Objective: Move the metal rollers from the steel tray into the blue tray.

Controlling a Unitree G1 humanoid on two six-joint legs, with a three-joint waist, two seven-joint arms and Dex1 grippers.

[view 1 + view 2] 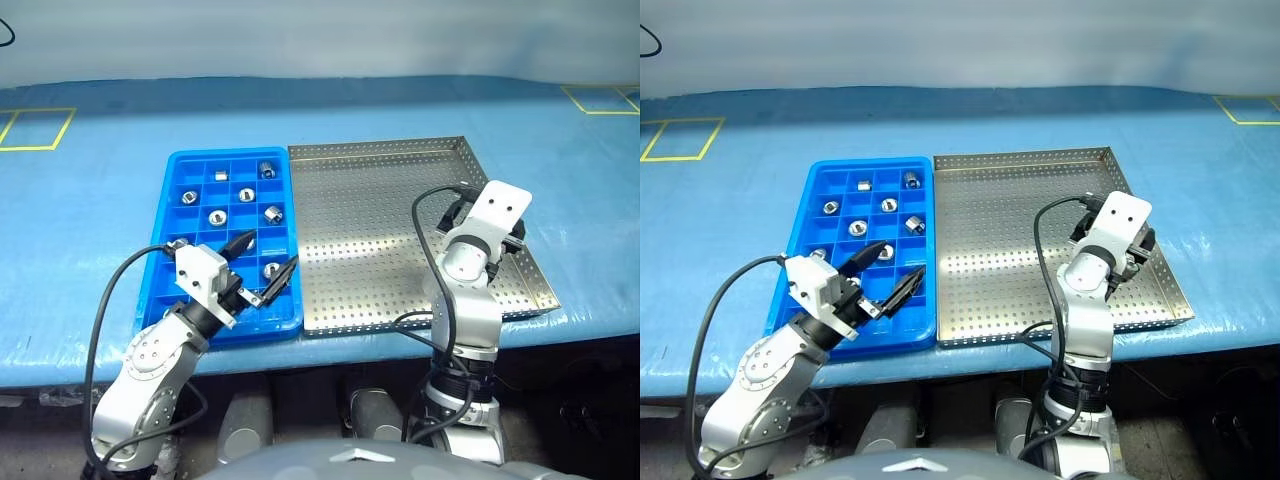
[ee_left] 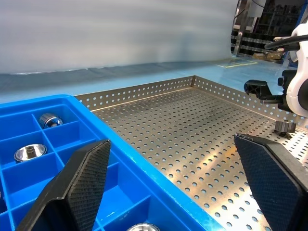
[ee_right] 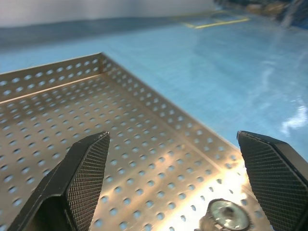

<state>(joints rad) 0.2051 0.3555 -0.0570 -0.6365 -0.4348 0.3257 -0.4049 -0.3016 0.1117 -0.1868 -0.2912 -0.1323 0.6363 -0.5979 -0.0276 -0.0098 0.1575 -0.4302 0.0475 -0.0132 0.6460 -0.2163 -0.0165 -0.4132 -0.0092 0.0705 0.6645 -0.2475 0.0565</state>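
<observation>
while both grippers gape empty, one roller (image 3: 225, 215), seemingly the steel tray's (image 1: 380, 170) last, sits half cut off.

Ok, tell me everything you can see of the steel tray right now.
The steel tray is a large shiny silver rectangle with a perforated floor and low perforated rim. It lies flat on the blue table, hard against the blue tray. One roller lies near its right edge, between the right hand's open fingers.
</observation>
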